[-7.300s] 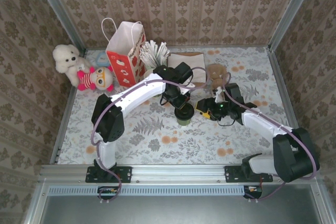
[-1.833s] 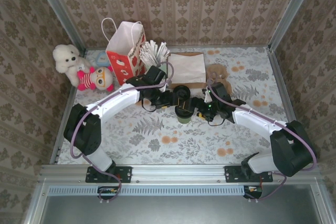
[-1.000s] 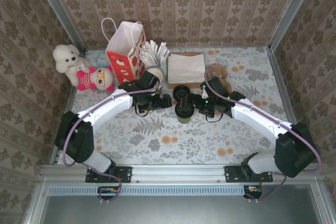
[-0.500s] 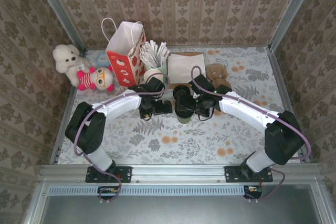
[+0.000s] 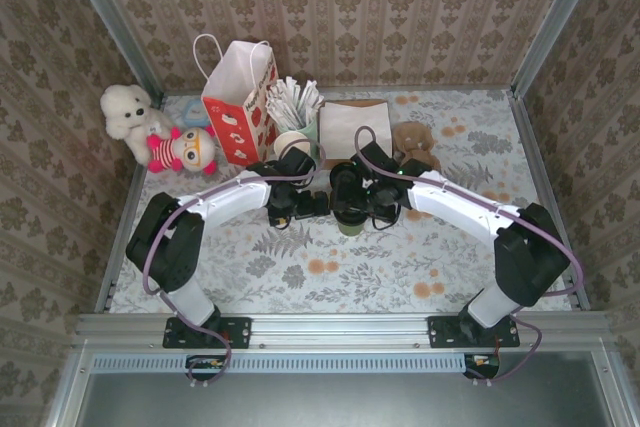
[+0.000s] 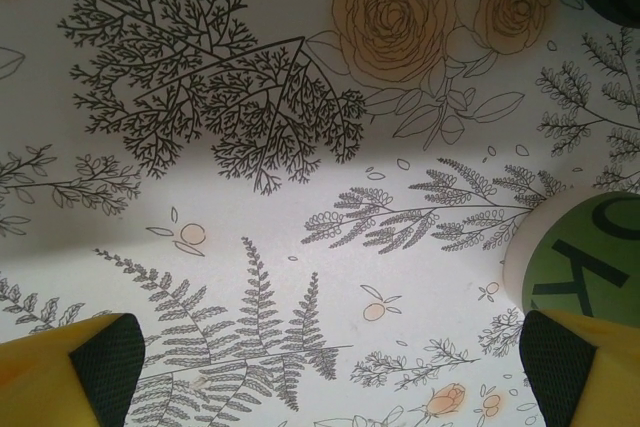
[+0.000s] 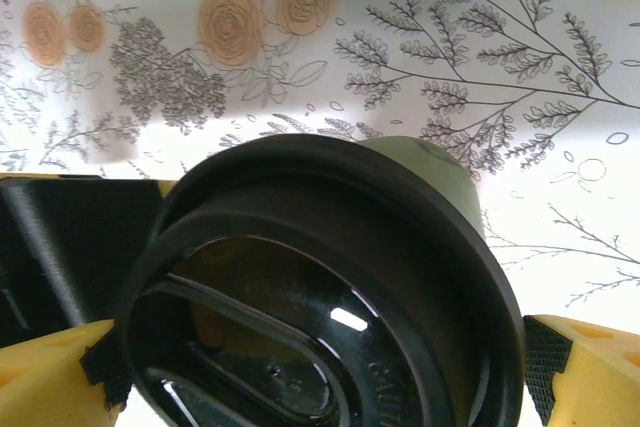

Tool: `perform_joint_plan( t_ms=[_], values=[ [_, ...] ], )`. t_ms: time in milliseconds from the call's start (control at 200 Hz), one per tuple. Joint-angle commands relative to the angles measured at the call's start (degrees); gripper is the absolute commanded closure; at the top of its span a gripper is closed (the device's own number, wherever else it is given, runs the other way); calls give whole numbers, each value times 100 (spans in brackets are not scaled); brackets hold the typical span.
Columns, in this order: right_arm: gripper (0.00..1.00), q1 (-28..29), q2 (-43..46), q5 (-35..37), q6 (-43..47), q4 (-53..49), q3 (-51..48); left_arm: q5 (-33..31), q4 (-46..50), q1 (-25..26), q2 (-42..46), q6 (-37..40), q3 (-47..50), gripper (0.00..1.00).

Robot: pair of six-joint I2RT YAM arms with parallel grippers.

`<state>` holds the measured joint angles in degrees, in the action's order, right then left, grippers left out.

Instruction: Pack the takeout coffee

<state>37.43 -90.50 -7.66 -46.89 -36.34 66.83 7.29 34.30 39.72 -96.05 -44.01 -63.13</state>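
The takeout coffee, a dark green cup with a black lid, stands upright mid-table. My right gripper reaches it from the right, open. In the right wrist view the lidded takeout coffee sits between the yellow fingers of this gripper; I cannot tell whether the pads touch it. My left gripper hovers just left of the cup, open. The left wrist view shows the left gripper holding nothing, with the green cup wall by its right finger.
A loose black lid lies just behind the cup. A stack of cups, white sticks and a red paper bag stand at the back left, a flat brown bag behind. Plush toys sit far left.
The right gripper has closed in on the cup: it slid left until its fingers flank the lid, and the left one moved left to the cup's left side.
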Motion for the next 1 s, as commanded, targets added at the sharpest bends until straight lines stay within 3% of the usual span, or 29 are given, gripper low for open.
perform_joint_plan(
  t_ms=[0, 105, 320, 635, 995],
  values=[
    [0, 76, -114, 298, -109, -378, 220, 71, -40, 32, -68, -63, -15, 0],
    [0, 119, -170, 323, -81, -408, 265, 122, -55, 27, -91, -32, -37, 0],
    [12, 149, -108, 318, -22, -335, 161, 169, -74, 28, -98, 6, -13, 0],
    [21, 108, 217, 515, 150, -454, -56, 144, -255, 41, 106, 84, 60, 0],
    [24, -750, 883, 276, 593, -528, -766, -305, -890, 17, 690, -92, 414, 0]
  ],
)
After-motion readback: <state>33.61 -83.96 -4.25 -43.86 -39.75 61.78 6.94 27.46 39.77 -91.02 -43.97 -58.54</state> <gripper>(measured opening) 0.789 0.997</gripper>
